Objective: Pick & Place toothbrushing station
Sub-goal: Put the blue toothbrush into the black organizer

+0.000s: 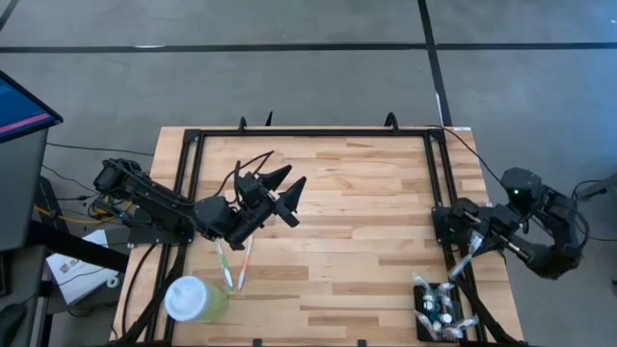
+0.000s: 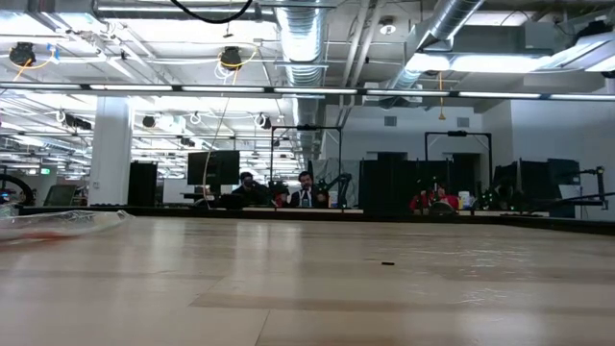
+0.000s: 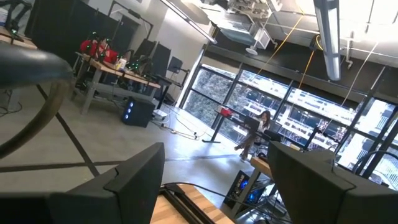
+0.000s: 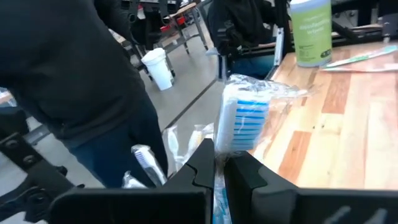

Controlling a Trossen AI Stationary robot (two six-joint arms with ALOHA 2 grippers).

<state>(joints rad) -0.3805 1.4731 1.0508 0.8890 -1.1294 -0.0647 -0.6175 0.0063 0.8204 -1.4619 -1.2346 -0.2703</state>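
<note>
- One toothbrushing station point(image 1: 439, 310), a small black holder, at the lower right of the high view on the corner of the wooden table point(image 1: 366, 212), crammed with plastic-wrapped toothbrushes.
- Just above it in that frame, right gripper point(image 1: 472, 247), fingers clamped shut on a wrapped toothbrush point(image 1: 462, 265); the brush slants down toward the holder, contact with it impossible to tell.
- In the right wrist view, same grip up close point(image 4: 219, 160): dark fingers pinched around the handle, blue-and-white bristle head point(image 4: 244, 121) sticking up inside crinkled clear wrapper.
- More wrapped brushes at the lower left of that wrist view, beside the fingers.
- Well apart, at the left centre of the high view, left gripper point(image 1: 287, 183) raised over the table, fingers spread wide, nothing between them; from its own wrist view point(image 3: 217, 186), pointed out at the room and windows.
- Two loose toothbrushes point(image 1: 232, 263) flat on the wood at the lower left of the high view, close together, partly under the left arm.
- Just beside them, nearer the table's corner, pale green disinfecting wipes canister with white lid, upright.
- At the left of the right wrist view, a person point(image 4: 68, 68) in dark top and blue trousers next to the table.
</note>
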